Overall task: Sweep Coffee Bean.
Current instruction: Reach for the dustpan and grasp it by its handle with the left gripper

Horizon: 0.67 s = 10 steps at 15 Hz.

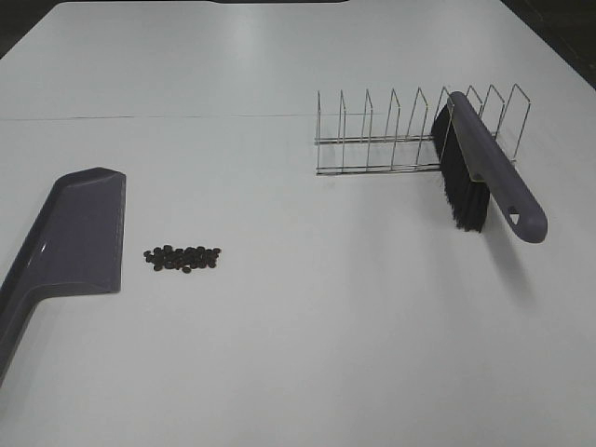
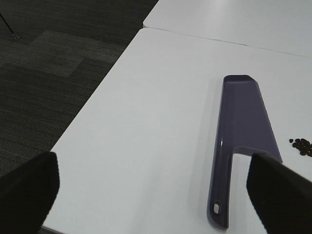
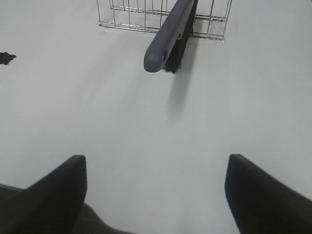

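Observation:
The coffee beans lie in a small dark cluster on the white table, just right of the purple dustpan, which lies flat at the left. A purple brush with black bristles leans in the wire rack at the right, handle toward the front. Neither gripper shows in the exterior high view. In the left wrist view my left gripper is open and empty, well short of the dustpan; the beans lie beside it. In the right wrist view my right gripper is open and empty, apart from the brush.
The rack has several upright wire dividers. A thin seam runs across the table behind the dustpan. The table's left edge drops to dark carpet.

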Each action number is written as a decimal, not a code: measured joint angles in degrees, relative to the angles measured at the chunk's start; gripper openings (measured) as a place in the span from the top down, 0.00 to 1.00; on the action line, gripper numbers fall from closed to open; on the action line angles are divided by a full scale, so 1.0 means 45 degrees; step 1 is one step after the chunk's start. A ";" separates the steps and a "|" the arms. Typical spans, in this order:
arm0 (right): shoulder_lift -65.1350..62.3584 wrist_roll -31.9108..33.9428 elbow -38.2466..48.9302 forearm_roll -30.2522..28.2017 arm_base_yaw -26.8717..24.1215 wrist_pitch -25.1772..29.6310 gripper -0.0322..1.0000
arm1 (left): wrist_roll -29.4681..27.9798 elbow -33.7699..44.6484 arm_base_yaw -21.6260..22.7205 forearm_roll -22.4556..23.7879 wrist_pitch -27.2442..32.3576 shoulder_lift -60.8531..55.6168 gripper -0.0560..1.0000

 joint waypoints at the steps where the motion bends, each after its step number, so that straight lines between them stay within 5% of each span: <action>1: 0.0000 0.0000 0.0000 0.0000 0.0000 0.0000 0.30 | 0.0000 0.0000 0.0000 0.0000 0.0000 0.0000 0.03; 10: 0.0000 0.0000 0.0000 0.0000 0.0000 0.0000 0.30 | 0.0000 0.0000 0.0000 0.0000 0.0000 0.0000 0.03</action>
